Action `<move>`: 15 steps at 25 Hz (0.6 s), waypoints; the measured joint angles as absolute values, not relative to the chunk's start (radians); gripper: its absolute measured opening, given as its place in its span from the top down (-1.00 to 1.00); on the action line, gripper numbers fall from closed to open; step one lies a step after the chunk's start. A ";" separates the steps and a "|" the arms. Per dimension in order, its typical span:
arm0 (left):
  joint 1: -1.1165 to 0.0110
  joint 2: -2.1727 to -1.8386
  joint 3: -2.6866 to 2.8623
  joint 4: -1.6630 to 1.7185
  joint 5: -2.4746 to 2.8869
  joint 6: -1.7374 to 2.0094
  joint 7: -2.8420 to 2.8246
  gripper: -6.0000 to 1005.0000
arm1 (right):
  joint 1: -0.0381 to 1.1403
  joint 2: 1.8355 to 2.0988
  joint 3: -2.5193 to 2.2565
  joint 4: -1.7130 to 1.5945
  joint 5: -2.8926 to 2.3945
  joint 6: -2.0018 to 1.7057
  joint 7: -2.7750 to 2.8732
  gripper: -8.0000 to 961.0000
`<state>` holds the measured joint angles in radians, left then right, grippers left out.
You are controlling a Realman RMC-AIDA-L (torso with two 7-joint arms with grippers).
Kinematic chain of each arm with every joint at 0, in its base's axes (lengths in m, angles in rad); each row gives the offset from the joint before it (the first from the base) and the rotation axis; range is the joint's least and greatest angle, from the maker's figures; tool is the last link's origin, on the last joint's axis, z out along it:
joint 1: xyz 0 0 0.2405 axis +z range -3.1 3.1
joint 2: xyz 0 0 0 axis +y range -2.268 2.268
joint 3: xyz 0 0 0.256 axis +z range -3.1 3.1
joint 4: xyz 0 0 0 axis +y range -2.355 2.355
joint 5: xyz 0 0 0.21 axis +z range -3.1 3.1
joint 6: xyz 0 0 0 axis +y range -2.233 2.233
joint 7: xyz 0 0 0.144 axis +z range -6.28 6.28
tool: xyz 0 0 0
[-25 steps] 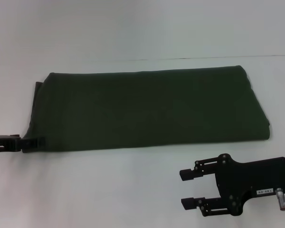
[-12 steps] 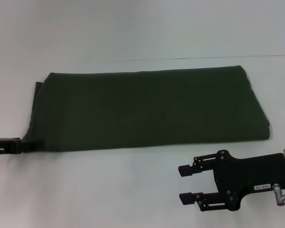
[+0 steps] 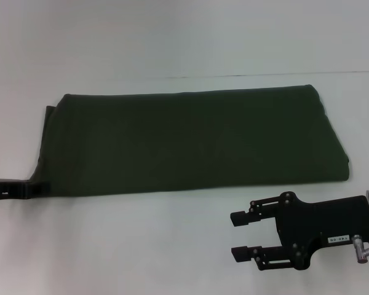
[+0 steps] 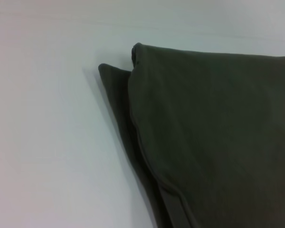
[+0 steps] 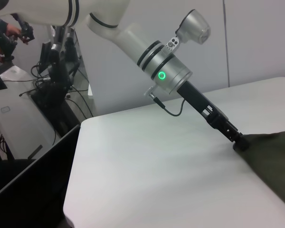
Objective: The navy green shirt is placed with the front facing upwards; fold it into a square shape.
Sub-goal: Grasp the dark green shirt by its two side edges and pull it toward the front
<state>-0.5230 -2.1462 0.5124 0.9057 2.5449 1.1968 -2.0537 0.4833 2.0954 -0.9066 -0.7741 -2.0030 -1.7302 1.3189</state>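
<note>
One navy green shirt [image 3: 190, 142], folded into a long band, plain side up, on the white table [image 3: 141, 246]. Left gripper [image 3: 38, 187] is closing on its near-left corner; right gripper [image 3: 245, 235] hovers near, fingers parted, empty.

White table [image 3: 141, 246], pale wall [image 5: 256, 42] behind, cluttered equipment bench [image 5: 19, 95] with cables, dark panel [image 5: 28, 180] beside table

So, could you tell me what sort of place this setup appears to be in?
Probably a robotics lab or test room. The shirt lies on a plain white table; beyond its edge the right wrist view shows tangled cables and equipment against bare walls, with the left hand at the shirt's corner.
</note>
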 joint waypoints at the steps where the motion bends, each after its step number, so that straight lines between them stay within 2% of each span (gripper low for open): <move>1: -0.523 -2.146 0.513 0.907 2.544 1.194 -2.054 -0.23 | 0.483 2.095 -0.907 -0.774 -2.003 -1.729 1.319 -0.28; 12: -0.531 -2.142 0.532 0.906 2.551 1.199 -2.055 0.72 | 0.477 2.094 -0.897 -0.783 -2.003 -1.727 1.336 -0.28; 15: -0.537 -2.140 0.552 0.907 2.554 1.225 -2.060 0.82 | 0.474 2.091 -0.874 -0.785 -2.003 -1.726 1.336 -0.28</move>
<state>-0.5373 -2.1401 0.5524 0.9066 2.5538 1.2246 -2.0595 0.4736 2.0914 -0.8742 -0.7850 -2.0034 -1.7260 1.3361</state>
